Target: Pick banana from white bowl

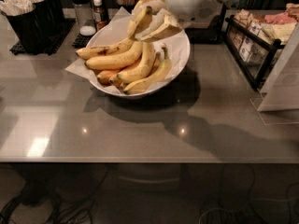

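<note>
One banana (141, 19) hangs above the white bowl (183, 52), seemingly clamped in the tool (151, 17).

I'm looking at what seems a café or office snack counter: a grey countertop (140, 134) is carrying a black caddy (35, 27) of white cutlery (18, 4), condiment shakers (84, 13), a wire rack (252, 55) of packaged snacks (268, 27) and a white bowl (183, 50) of bananas (126, 64), with the robot's gripper (156, 20) hanging over the bowl's far rim.

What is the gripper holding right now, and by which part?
The gripper, above the white bowl, holds the banana, apparently around its middle.
</note>
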Controlling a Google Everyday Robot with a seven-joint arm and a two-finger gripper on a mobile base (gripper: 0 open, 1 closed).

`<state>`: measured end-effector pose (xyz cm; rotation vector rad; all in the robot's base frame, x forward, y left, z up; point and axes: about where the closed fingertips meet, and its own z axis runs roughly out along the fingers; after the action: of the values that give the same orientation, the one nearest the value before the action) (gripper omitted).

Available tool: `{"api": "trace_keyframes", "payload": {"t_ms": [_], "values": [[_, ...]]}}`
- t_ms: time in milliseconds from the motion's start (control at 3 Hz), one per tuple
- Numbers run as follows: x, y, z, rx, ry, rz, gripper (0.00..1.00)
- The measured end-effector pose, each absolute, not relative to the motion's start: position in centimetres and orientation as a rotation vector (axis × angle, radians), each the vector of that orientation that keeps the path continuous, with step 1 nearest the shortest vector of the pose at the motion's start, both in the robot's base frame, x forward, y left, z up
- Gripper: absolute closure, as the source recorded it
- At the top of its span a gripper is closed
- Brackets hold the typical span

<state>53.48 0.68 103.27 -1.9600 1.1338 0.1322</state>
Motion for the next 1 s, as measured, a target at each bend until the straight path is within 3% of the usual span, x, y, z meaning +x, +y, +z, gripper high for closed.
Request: {"api": "trace_keyframes", "payload": {"t_ms": [333, 1000], "values": [[51.6, -0.2, 104.5, -1.961, 1.087, 0.166, 1.00], [46.5, -2.7, 102.9, -1.837, 1.065, 0.429, 1.00]]}}
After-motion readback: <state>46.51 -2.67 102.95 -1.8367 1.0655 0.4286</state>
